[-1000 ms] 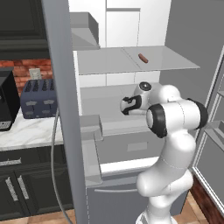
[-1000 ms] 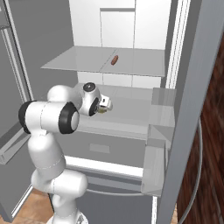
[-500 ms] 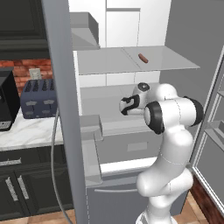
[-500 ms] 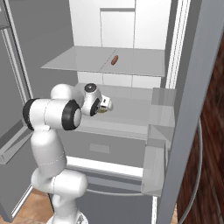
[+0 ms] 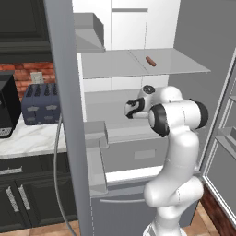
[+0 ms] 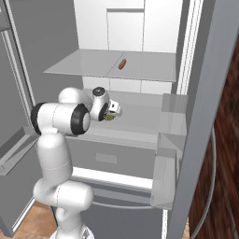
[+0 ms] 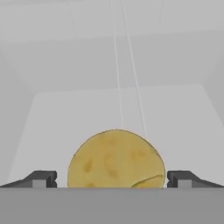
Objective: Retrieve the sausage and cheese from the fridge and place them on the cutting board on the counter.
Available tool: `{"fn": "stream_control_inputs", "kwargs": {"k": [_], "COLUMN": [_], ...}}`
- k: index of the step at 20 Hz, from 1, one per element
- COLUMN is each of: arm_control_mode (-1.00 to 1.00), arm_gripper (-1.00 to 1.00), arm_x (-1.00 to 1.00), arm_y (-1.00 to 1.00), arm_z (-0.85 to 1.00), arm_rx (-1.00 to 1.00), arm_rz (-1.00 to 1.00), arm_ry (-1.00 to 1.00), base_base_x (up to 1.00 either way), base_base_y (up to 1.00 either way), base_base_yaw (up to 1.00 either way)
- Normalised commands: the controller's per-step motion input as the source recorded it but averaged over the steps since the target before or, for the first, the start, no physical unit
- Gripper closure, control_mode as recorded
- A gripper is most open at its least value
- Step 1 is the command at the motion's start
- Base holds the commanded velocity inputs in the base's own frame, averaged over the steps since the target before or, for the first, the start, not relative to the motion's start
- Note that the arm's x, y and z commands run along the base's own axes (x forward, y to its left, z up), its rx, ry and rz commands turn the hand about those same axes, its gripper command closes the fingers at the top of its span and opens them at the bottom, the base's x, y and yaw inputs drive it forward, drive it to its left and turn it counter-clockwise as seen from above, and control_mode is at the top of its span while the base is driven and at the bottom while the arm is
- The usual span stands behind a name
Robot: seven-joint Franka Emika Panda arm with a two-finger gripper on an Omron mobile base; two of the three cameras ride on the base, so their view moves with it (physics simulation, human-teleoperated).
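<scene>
The step in hand looks like grasping the cheese (image 7: pixel 116 158), which sits squarely between the spread jaws of the gripper (image 7: pixel 111 178) on the fridge (image 5: pixel 138 69) shelf; next the jaws should close on it. The arm reaches level into the fridge. The sausage (image 5: pixel 150 61) lies 1 shelf above the jaws.

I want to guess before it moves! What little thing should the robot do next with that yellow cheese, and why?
Probably close the gripper. Its jaws stand wide open with the cheese right between the fingertips, sitting on the fridge shelf, so a squeeze should grab it.
</scene>
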Motion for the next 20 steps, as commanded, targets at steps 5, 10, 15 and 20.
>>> {"fn": "stream_control_inputs", "kwargs": {"k": [5,10,15,20], "arm_control_mode": [-1.0,-1.0,-1.0,-1.0], "arm_gripper": [-1.0,-1.0,-1.0,-1.0], "arm_x": [0.19,0.05,0.0,0.0], "arm_y": [0.0,0.0,0.0,0.0], "arm_z": [-0.13,-0.16,-0.28,-0.31], "arm_rx": [0.0,0.0,0.0,0.0], "arm_rz": [0.0,0.0,0.0,0.0], "arm_ry": [0.03,0.01,0.03,0.02], "base_base_x": [0.0,0.0,0.0,0.0], "base_base_y": [0.0,0.0,0.0,0.0], "base_base_yaw": [0.0,0.0,0.0,0.0]}}
